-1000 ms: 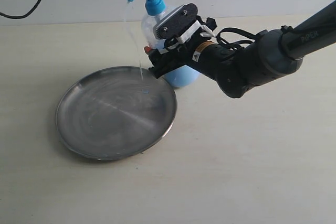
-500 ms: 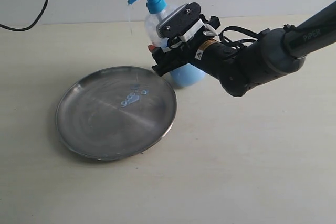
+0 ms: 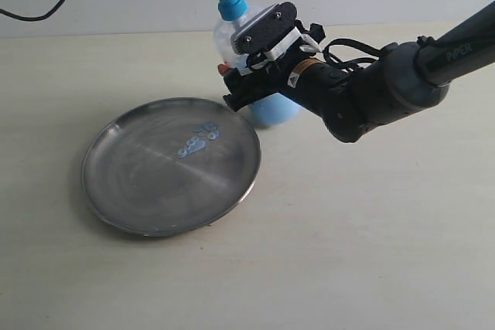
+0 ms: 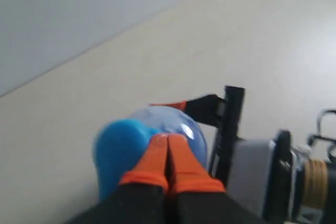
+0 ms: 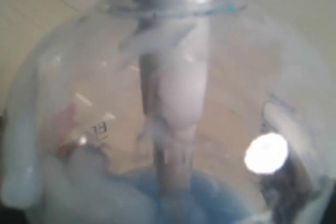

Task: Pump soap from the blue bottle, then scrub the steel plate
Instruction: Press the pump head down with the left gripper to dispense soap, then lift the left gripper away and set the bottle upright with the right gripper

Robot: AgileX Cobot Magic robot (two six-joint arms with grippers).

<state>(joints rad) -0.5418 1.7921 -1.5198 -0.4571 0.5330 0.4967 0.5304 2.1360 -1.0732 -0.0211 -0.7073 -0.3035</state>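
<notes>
The right fingers (image 3: pixel 263 28) are clamped around the body of the blue bottle (image 3: pixel 274 111), which is tilted toward the steel plate (image 3: pixel 131 191). The left fingers (image 4: pixel 154 157), pressed fully together, rest on the pump head (image 4: pixel 118 145). Droplets of soap (image 3: pixel 197 141) lie on the plate.

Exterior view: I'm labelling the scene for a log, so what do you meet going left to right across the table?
steel plate → blue bottle → right arm
</notes>
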